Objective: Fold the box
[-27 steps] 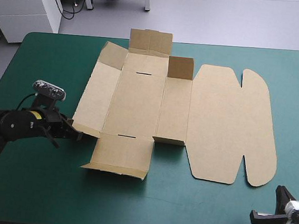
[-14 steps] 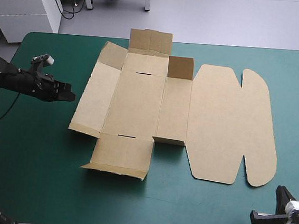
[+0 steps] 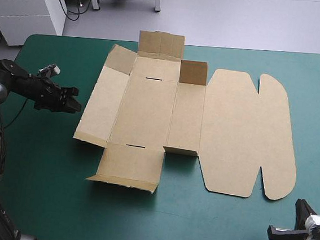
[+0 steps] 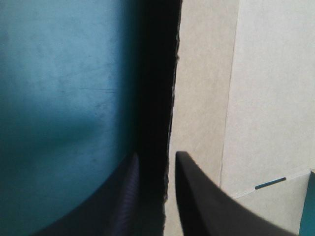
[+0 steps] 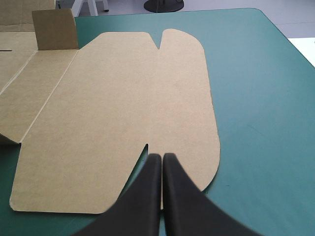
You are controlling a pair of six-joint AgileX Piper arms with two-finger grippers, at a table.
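Overhead, the left gripper (image 3: 74, 101) hung just left of the box (image 3: 149, 113), level with the middle of its left side panel (image 3: 100, 106) and not touching it. Only the left wrist view settled its jaws. The two black fingers (image 4: 202, 201) stood a narrow gap apart, clear of the board. The panel's ragged outer edge ran ahead in line with that gap, with a dark band of shadow beside it on the cover. That view also caught one thin slot (image 4: 270, 183) cut beside a crease, but little of the box's outline.

The high view gave the whole sheet, opened out in the middle of the table. The left panel's outer edge was slightly lifted. A far flap (image 3: 161, 44) and a small tab (image 3: 193, 73) stood up at the box's far side, and a near flap (image 3: 130, 165) had its rim turned up. The wide lid (image 3: 246, 134) lay flat to the right, with one long round-ended flap along its right edge.

The right gripper (image 5: 162, 156) sat well off the box's near-right corner. Its own view showed the fingers pressed together in one point, aimed across the lid toward the notch in its far edge.

The teal-green cover (image 3: 35, 182) lay smooth around the box. Beyond the box's far-left corner stood a white cabinet (image 3: 23, 5) on grey floor (image 3: 243, 17).
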